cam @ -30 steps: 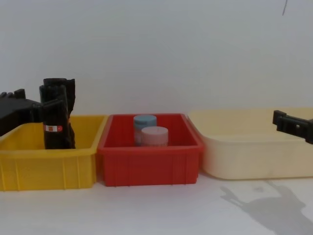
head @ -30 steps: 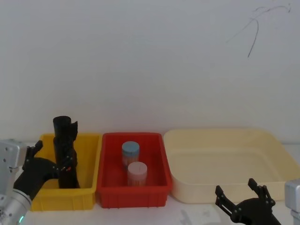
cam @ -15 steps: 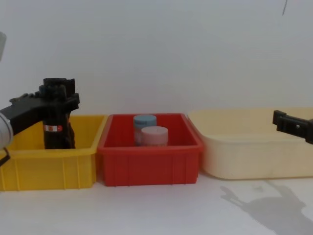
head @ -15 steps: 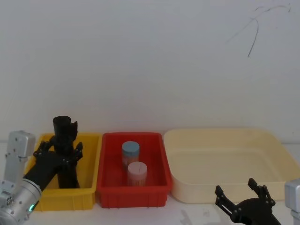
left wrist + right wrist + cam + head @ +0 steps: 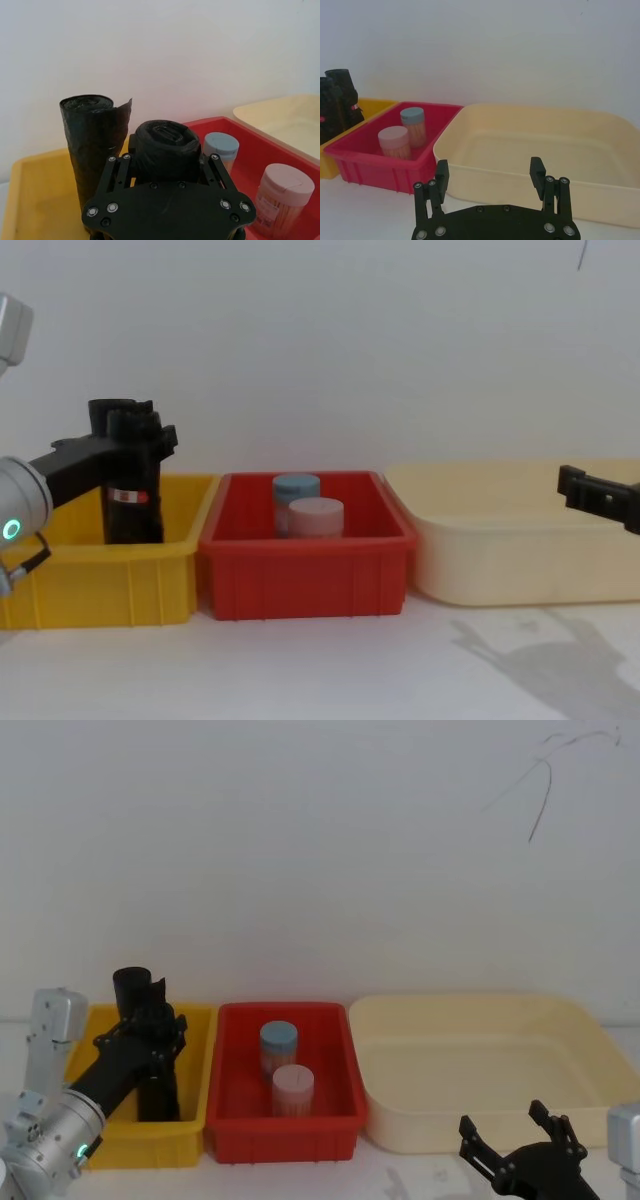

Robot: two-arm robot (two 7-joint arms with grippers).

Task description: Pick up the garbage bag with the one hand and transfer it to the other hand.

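The garbage bag (image 5: 132,515), a black roll with a small red-and-white label, stands in the yellow bin (image 5: 90,585). My left gripper (image 5: 135,435), on the silver arm with the green light, is shut around its upper part. In the left wrist view the garbage bag (image 5: 165,145) sits between the fingers of the left gripper (image 5: 167,161). In the head view the left gripper (image 5: 150,1028) grips the garbage bag (image 5: 158,1092). A plain black roll (image 5: 95,135) with a loose flap stands close beside it. My right gripper (image 5: 520,1152) hovers open, low before the cream tray, holding nothing.
A red bin (image 5: 282,1135) in the middle holds a blue-lidded jar (image 5: 279,1045) and a pink-lidded jar (image 5: 293,1088). A wide cream tray (image 5: 490,1070) lies to the right. A white wall runs behind the bins. White tabletop lies in front.
My left gripper swung in from the left, closed around the labelled roll and shifted it slightly right in the yellow bin. The right arm has not moved.
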